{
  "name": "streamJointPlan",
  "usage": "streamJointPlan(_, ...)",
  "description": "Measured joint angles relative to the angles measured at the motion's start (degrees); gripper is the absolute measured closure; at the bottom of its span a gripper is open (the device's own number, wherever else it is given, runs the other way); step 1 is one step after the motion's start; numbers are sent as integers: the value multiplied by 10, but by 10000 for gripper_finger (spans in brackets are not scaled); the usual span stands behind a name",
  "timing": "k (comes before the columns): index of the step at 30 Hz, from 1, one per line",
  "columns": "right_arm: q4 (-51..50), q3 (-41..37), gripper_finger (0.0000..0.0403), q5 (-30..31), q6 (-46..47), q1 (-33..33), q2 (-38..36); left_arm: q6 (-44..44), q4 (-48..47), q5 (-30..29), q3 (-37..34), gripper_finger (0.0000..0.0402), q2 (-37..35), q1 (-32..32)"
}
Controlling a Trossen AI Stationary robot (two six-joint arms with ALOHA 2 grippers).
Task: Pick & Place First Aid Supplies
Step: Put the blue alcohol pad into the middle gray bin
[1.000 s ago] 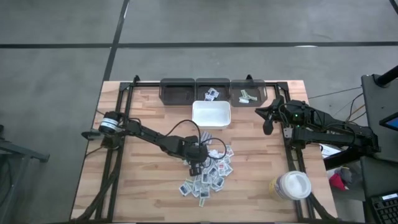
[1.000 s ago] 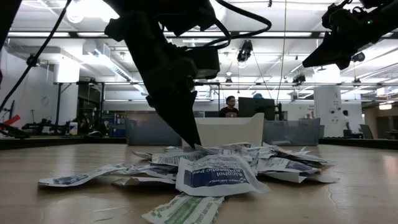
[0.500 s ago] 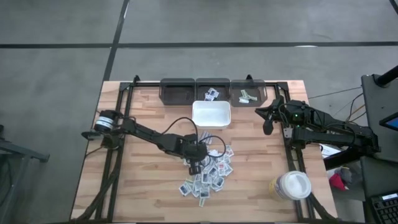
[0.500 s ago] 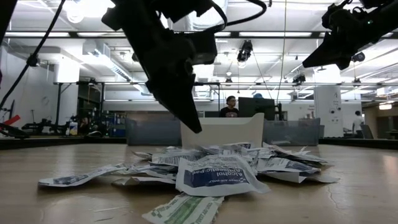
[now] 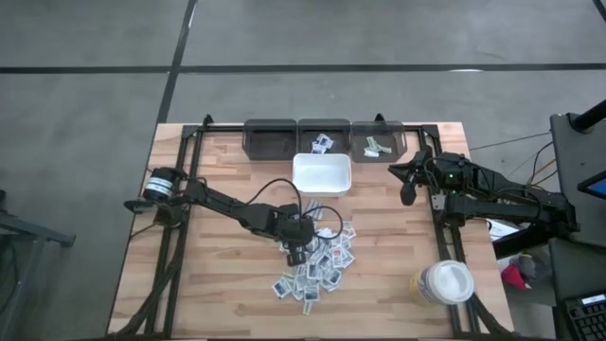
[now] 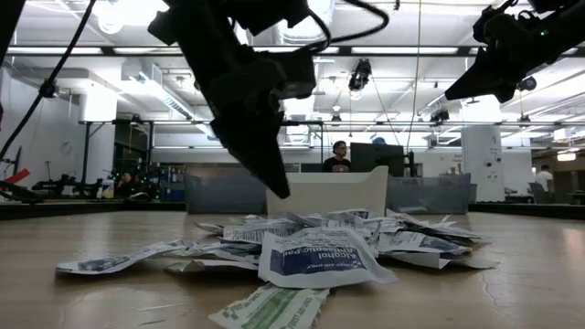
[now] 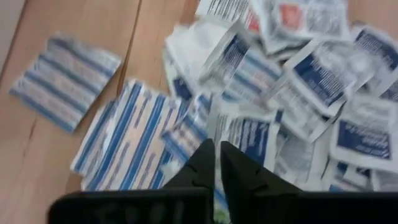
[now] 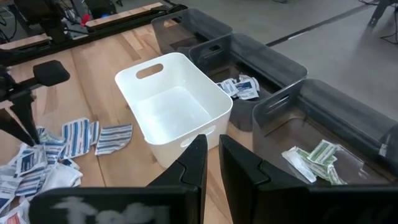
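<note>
Your wooden tabletop (image 5: 227, 265) carries a heap of packets (image 5: 317, 260), a white tray (image 5: 322, 174), three dark bins (image 5: 325, 138) and a white-lidded jar (image 5: 443, 282).

Grey concrete floor (image 5: 85, 57) around the wooden table (image 5: 227, 284), crossed by dark lines. Beyond the table, an open workshop hall: white ceiling with fluorescent strip lights (image 6: 366, 50), a pale column (image 6: 482, 155), monitors (image 6: 375, 155), a person (image 6: 339, 157) standing behind.
</note>
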Motion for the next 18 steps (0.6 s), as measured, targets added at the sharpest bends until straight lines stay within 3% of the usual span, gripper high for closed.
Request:
streamJointPlan(8,0,0,364,0,0,0,0,3,-7,0,0,298,0,0)
streamJointPlan(18,0,0,364,0,0,0,0,69,24,0,0,295,10,0)
